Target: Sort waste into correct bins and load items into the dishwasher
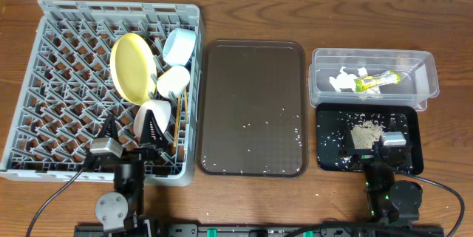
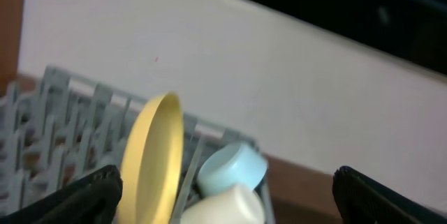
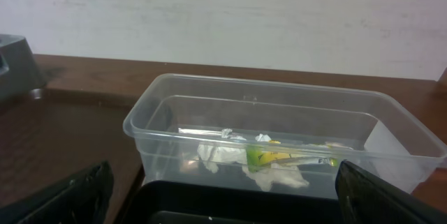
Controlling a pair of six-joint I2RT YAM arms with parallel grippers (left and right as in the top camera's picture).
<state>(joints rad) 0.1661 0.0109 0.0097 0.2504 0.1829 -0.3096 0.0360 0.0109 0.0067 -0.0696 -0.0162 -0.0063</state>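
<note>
Seemingly near the finish, the left gripper (image 2: 227, 182) is standing wide and empty, hovering low over the near edge of the dish rack (image 1: 59, 82). That rack is holding the yellow plate (image 1: 131, 67), light blue bowl (image 1: 179, 45), white cup (image 1: 174, 80), white shallow bowl (image 1: 151, 115) and chopsticks (image 1: 179, 115). The right gripper (image 3: 223, 189) is likewise gaping empty above the black tray (image 1: 410, 119), where the rice grains (image 1: 363, 135) are lying. Beyond it the clear tub (image 1: 421, 71) is holding the wrapper (image 1: 377, 81) and paper scraps (image 1: 342, 80). Only a few stray grains (image 1: 209, 167) are showing on the brown tray (image 1: 251, 82), so little seems left. The right arm is sitting folded back at the table's near edge, while the left is still moving.
</note>
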